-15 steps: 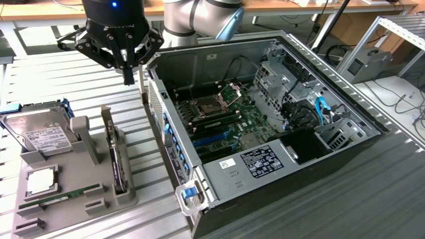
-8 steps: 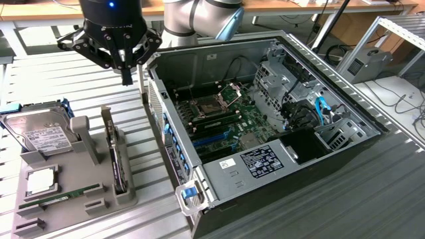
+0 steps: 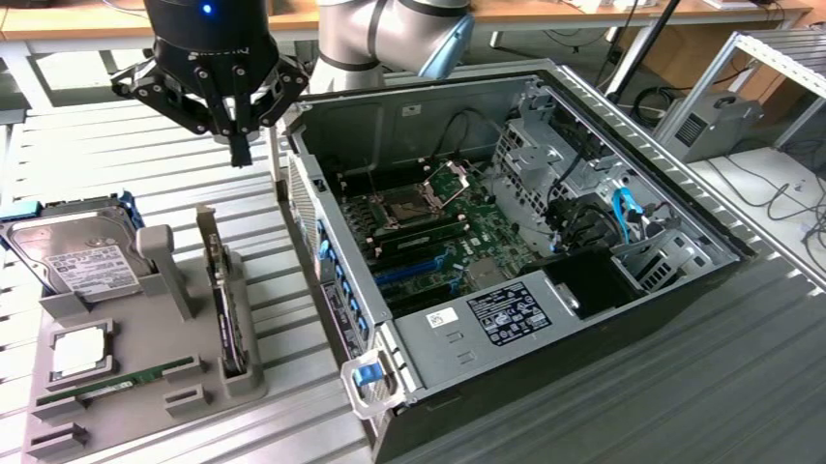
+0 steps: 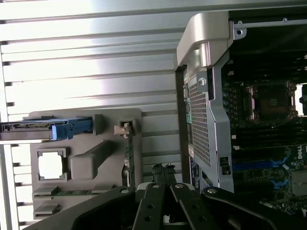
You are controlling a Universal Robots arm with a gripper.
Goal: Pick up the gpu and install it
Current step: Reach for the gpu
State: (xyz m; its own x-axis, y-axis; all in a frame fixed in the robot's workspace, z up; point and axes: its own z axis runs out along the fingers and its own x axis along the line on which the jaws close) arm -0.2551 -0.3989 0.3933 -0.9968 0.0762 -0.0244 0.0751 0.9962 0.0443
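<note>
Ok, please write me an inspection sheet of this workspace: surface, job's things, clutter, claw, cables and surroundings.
Surface: ribbed metal table carrying a gray parts holder.
Job's things: gpu stands on edge in the holder; open computer case beside it.
Clutter: hard drive, processor and RAM stick in the holder.
Claw: claw shut, holding nothing, above the table, apart from the gpu.
Cables: blue cable inside the case; loose cables beyond it.
Surroundings: wooden desk, gray box.
</note>
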